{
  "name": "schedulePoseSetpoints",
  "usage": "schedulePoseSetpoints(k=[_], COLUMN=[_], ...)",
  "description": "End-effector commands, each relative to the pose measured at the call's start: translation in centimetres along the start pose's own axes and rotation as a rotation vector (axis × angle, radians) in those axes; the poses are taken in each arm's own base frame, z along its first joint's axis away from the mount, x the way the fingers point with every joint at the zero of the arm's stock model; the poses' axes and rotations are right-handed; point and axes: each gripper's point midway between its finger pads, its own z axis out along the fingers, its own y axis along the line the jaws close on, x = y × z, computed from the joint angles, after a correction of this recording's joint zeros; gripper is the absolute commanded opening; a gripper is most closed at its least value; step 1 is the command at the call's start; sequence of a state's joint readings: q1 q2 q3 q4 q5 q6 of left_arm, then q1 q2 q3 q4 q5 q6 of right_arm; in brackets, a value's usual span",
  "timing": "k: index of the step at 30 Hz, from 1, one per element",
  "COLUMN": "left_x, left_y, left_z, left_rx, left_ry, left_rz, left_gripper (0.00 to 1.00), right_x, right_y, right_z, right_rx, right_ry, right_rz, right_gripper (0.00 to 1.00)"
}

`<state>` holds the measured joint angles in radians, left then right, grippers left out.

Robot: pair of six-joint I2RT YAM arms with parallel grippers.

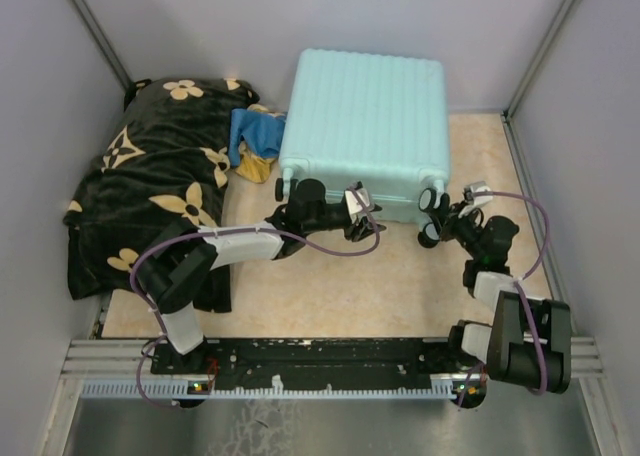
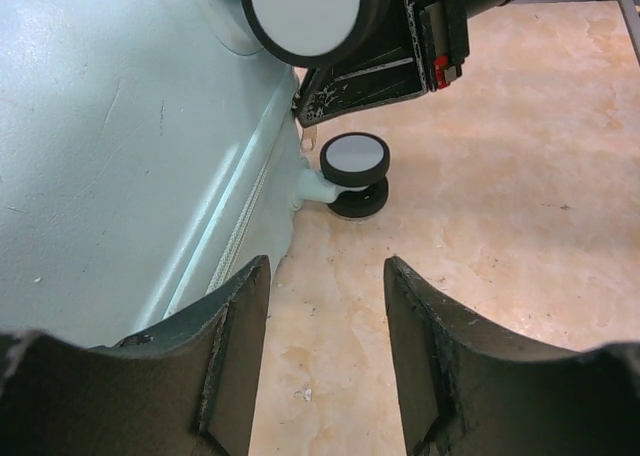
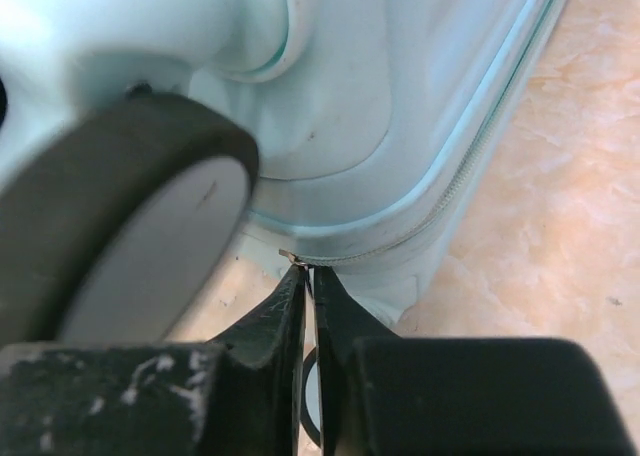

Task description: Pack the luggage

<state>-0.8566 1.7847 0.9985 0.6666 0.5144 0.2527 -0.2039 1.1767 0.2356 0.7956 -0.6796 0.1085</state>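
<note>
1. Top external: the luggage (image 1: 365, 116) lies flat on the tabletop (image 1: 330, 286), far centre, closed, ribbed shell up.
2. The ribs and the long axis run near-to-far, skewed slightly. The wheel end points at our arm bases; the opposite end is close to the back wall.
3. Its left side touches a blue-and-yellow cloth (image 1: 255, 136). The black flowered blanket (image 1: 150, 186) is heaped further left.
4. Left gripper (image 1: 358, 211) is at the near edge of the case, near the middle of that edge. Right gripper (image 1: 438, 216) is at the near-right corner, among the wheels.
5. Left wrist: left gripper (image 2: 327, 271) has its fingers apart with nothing between them, only bare tabletop. The case wall (image 2: 120, 146) and zip seam (image 2: 240, 226) sit just left of it, with two wheels (image 2: 355, 161) ahead.
6. Right wrist: right gripper (image 3: 308, 271) has its fingers together, pinching a thin metal zip pull (image 3: 293, 258) where the zip line (image 3: 440, 206) ends. A wheel (image 3: 130, 236) fills the left of the view, blurred.
7. We see no gap at the seam in any view.
</note>
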Motion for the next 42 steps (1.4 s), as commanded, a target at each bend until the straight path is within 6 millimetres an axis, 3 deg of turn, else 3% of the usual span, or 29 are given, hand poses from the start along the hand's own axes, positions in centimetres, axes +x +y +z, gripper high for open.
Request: schedulePoseSetpoints(k=[1, 6, 10, 16, 23, 28, 35, 40, 42], left_x=[-1.1, -1.0, -2.5, -5.2, -3.7, -3.2, -1.6, -1.2, -0.9], left_y=[1.6, 5.0, 7.8, 10.2, 14.6, 14.5, 13.0, 11.7, 11.5], left_z=[-0.1, -2.2, -6.7, -14.0, -19.8, -20.1, -20.5, -19.1, -18.9], left_rx=[-0.04, -0.152, -0.278, -0.435, -0.566, -0.518, -0.496, -0.426, -0.438], left_ry=[-0.004, 0.052, 0.098, 0.174, 0.342, 0.417, 0.481, 0.526, 0.542], left_rz=[0.033, 0.005, 0.006, 0.039, -0.072, -0.144, -0.225, -0.22, -0.23], left_gripper=[0.55, 0.57, 0.62, 0.69, 0.79, 0.91, 0.9, 0.92, 0.88], right_x=[-2.0, -2.3, -2.4, -2.1, -2.5, -2.7, -2.9, -2.7, -2.6], right_y=[-1.7, -1.2, -1.4, -2.7, -2.9, -3.3, -3.8, -4.2, -4.2], right_z=[0.5, 0.2, -0.4, -0.7, -0.4, -0.2, -0.3, -0.4, -0.4], right_rx=[0.083, 0.062, 0.091, 0.161, 0.159, 0.17, 0.195, 0.217, 0.222], right_ry=[-0.071, -0.058, -0.047, -0.031, -0.042, -0.039, -0.037, -0.033, -0.033], right_rz=[-0.068, -0.108, -0.139, -0.165, -0.184, -0.197, -0.203, -0.198, -0.194], right_gripper=[0.0, 0.0, 0.0, 0.0, 0.0, 0.0, 0.0, 0.0, 0.0])
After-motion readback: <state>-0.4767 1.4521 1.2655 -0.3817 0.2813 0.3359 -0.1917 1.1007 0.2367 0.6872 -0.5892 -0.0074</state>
